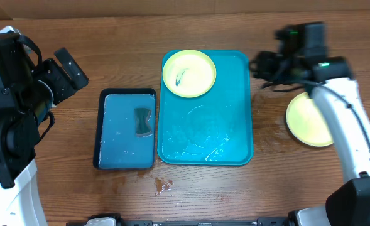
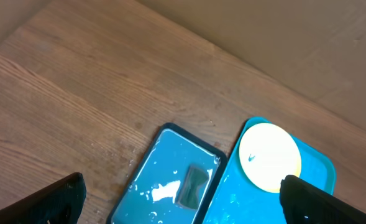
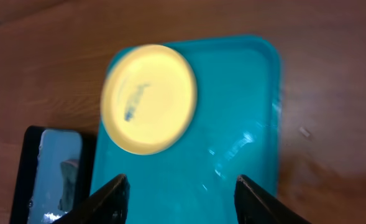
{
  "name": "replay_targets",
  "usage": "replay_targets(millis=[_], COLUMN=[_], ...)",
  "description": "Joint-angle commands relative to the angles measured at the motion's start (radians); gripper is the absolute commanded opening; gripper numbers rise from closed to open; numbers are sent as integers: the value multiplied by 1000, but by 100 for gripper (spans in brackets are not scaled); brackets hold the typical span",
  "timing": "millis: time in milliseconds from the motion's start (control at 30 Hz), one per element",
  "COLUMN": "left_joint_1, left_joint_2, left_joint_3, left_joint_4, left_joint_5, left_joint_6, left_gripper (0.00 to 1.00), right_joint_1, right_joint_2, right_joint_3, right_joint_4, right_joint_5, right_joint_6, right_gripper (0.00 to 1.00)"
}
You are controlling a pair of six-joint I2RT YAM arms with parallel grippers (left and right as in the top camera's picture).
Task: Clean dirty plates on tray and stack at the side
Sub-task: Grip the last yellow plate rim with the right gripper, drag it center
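One plate (image 1: 189,73) with a yellow-green rim and a dark smear lies at the far left corner of the teal tray (image 1: 235,125); it also shows as the plate (image 3: 148,98) and the plate (image 2: 269,155) in the wrist views. On the table right of the tray lies another yellow-green plate (image 1: 304,119), partly hidden by the right arm. My right gripper (image 3: 181,193) hangs open over the tray (image 3: 245,93), nothing between its fingers. The left gripper (image 2: 183,202) is wide open and empty, high above the table's left side.
A smaller black-rimmed blue tray (image 1: 119,141) holding water and a dark sponge (image 1: 143,122) stands just left of the teal tray. The teal tray's floor is wet. A few drops (image 1: 163,183) lie on the wood near the front.
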Motion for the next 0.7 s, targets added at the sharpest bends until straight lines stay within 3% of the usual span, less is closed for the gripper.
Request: replay_targets(millis=[0, 133, 367, 433, 500, 567, 600, 633, 667], left_joint_1=[4, 4, 4, 4, 4, 4, 4, 4, 4], left_joint_2=[4, 4, 4, 4, 4, 4, 4, 4, 4], left_joint_3=[5, 5, 5, 5, 5, 5, 5, 5, 5], left_joint_4=[-10, -23, -32, -36, -44, -50, -51, -52, -53], left_joint_5=[13, 18, 46, 46, 46, 46, 47, 51, 58], left_joint_6=[-11, -11, -11, -11, -11, -11, -11, -11, -11], left_gripper=[100, 100, 100, 100, 100, 100, 100, 100, 100], right_joint_1=[111, 209, 220, 212, 207, 205, 205, 205, 205], right_joint_2=[71, 224, 440, 478, 505, 516, 516, 516, 508], right_joint_3=[17, 17, 17, 17, 17, 17, 17, 17, 18], right_joint_4=[97, 270, 455, 471, 468, 443, 427, 411, 383], right_joint_5=[208, 310, 419, 411, 407, 407, 407, 402, 390], right_joint_6=[-19, -19, -19, -18, -18, -18, -17, -12, 2], right_gripper=[57, 66, 84, 82, 66, 40, 13, 4, 4])
